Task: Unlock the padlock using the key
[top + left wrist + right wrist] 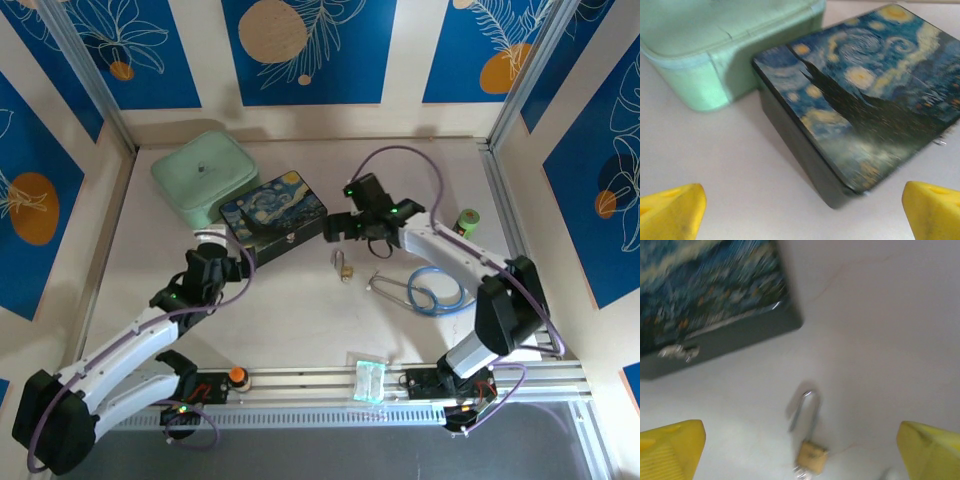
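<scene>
At left, the left gripper (800, 210) hangs wide open and empty before the painted box (865, 100). Right of centre, the padlock (811, 456) lies flat on the table (880, 315) near the box, beneath the right gripper (338, 228), its fingers spread wide, holding nothing.

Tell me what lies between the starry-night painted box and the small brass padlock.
Just bare white table between box and padlock, in the right wrist view.

Arms (130, 350) are white with chunky black joints, purple cables (400, 149), tiny green LEDs (351, 187), bright yellow fingertips (670, 210).
</scene>
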